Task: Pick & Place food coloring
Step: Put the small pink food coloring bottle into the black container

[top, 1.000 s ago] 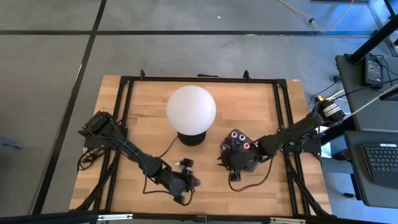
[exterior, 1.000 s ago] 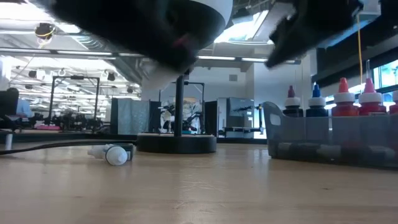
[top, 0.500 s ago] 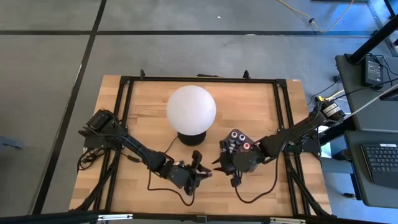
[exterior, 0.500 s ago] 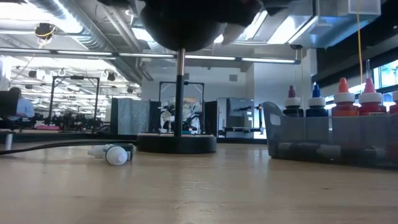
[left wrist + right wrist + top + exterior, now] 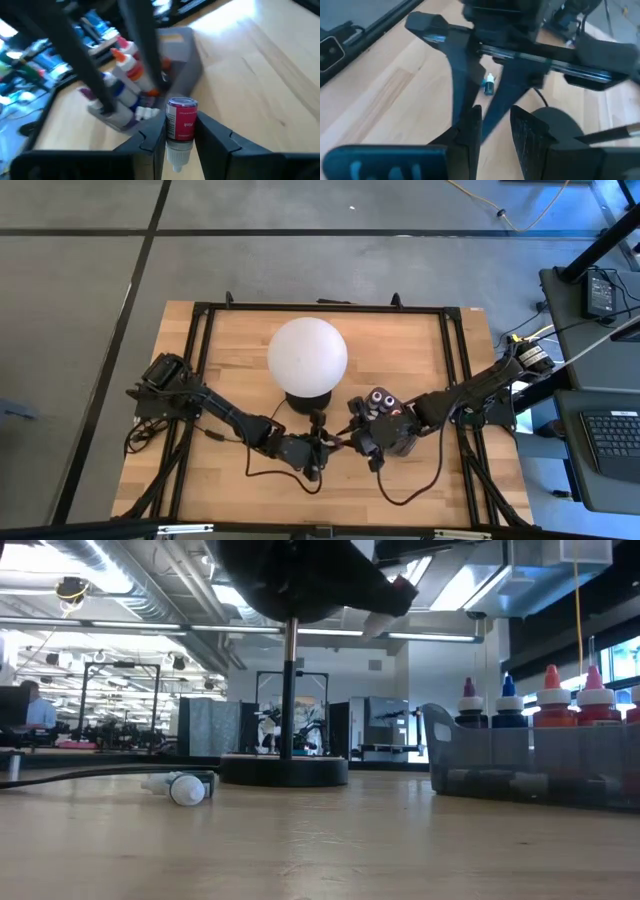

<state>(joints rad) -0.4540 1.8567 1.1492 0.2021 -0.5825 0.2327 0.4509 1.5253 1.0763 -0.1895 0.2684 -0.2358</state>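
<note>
Desk: pale wooden top [image 5: 240, 360] inside a black frame, standing on grey floor.
Room: the low view shows a large hall with ceiling lights behind the desk.
Globe lamp [image 5: 307, 356]: near the desk's middle, toward the far edge.
Tray [image 5: 530, 760]: dark, holding upright food coloring bottles [image 5: 551, 695], right of the lamp.
Left hand [image 5: 179, 137]: clamps a red-labelled bottle [image 5: 180, 119] by its sides, near the tray.
Right hand [image 5: 492, 125]: beside the tray; fingers narrowly apart, nothing between them.
Loose bottle [image 5: 185, 787]: lies on the desk near the lamp base.
Change: the left hand has moved from the near edge toward the tray.
</note>
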